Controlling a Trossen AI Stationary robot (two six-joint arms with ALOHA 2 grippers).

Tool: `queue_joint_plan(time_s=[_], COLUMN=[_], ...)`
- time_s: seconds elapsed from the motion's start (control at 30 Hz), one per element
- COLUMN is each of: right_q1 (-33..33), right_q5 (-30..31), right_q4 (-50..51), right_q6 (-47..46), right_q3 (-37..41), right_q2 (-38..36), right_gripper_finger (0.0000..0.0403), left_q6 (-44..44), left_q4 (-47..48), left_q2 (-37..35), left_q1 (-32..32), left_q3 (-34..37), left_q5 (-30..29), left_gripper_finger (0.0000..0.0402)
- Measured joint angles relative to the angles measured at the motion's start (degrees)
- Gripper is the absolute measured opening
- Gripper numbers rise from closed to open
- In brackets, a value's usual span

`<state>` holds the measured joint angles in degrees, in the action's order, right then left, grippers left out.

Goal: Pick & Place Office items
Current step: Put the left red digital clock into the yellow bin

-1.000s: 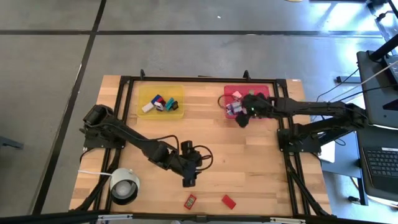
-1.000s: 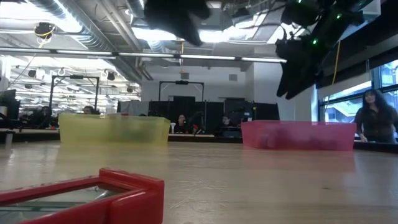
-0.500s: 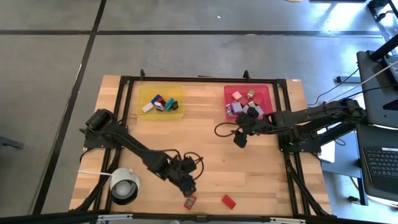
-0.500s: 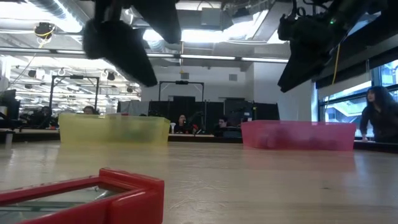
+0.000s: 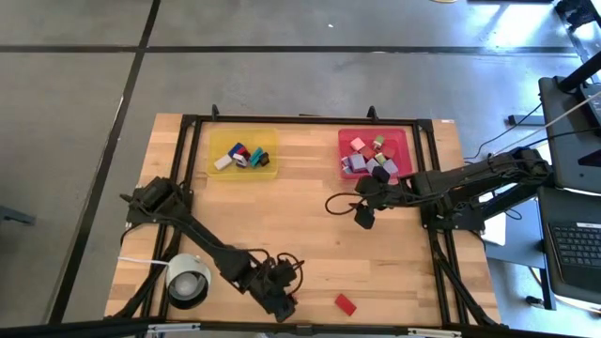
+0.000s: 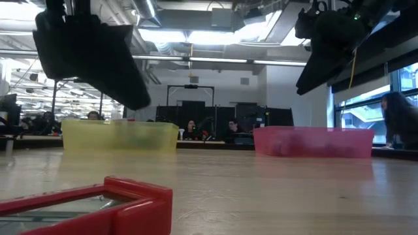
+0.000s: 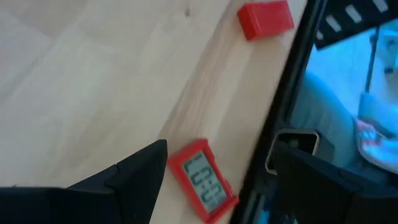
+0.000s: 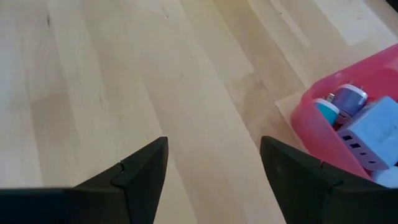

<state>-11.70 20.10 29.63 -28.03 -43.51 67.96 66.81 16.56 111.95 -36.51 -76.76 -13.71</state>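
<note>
Between the spread fingers of our left gripper, at the table's near edge, lies a small flat red digital clock with a grey display; its jaws stand wide open around it and nothing is held. Just beyond that gripper, further along the same edge, a small plain red rectangular block rests on the pale wooden table. From above, the left gripper covers the clock entirely, and the red block sits just to its right. In front of this arm, near its elbow, stands a white round cylinder with a dark centre.

Our right gripper hangs over bare wood, just in front of the red square plastic tray, with its fingers apart and empty. Close beside it, at the tray's near corner, we see a white block with small slots, a lilac piece and a teal piece, all inside the tray wall. More small coloured items fill that tray.

Well away from both grippers, the yellow square plastic tray holds a cluster of white, blue, red, teal and dark pieces.

In the low view the red frame in the foreground is probably the clock, though it is too close to tell.
</note>
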Motion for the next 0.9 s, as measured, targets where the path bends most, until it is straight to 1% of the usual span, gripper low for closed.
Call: queue_joint_plan(time_s=[0.07, 0.13, 0.37, 0.43, 0.6, 0.67, 0.9], right_q1=[-0.54, -0.96, -1.31, -1.29, -1.27, -1.27, -1.27], right_q5=[0.00, 0.00, 0.00, 0.00, 0.00, 0.13, 0.99], right_q4=[0.00, 0.00, 0.01, 0.02, 0.00, 0.01, 0.00], right_q6=[0.00, 0.06, 0.20, 0.20, 0.17, 0.16, -1.57], right_q3=[0.00, 0.00, 0.00, 0.00, 0.00, 0.00, 0.00], right_q2=[0.00, 0.00, 0.00, 0.00, 0.00, 0.00, 0.00], right_gripper_finger=[0.0258, 0.0258, 0.0258, 0.0258, 0.0258, 0.0258, 0.0258], left_q6=[-1.12, -3.75, -19.55, -23.23, -31.81, -35.01, -47.72], left_q4=[0.00, 0.03, 0.31, -0.54, -1.44, -2.58, -2.22], left_q2=[0.71, 1.42, 2.96, 3.50, 4.84, 5.15, 7.65], left_q1=[-1.02, -1.86, -4.48, -5.12, -6.16, -6.40, -7.49], left_q3=[-0.02, -0.02, -0.02, -0.02, 0.01, -0.02, -0.02], left_q5=[-3.37, -5.16, -7.54, -7.57, -5.19, -5.49, -6.80], left_gripper_finger=[0.0290, 0.0290, 0.0290, 0.0290, 0.0290, 0.0290, 0.0290])
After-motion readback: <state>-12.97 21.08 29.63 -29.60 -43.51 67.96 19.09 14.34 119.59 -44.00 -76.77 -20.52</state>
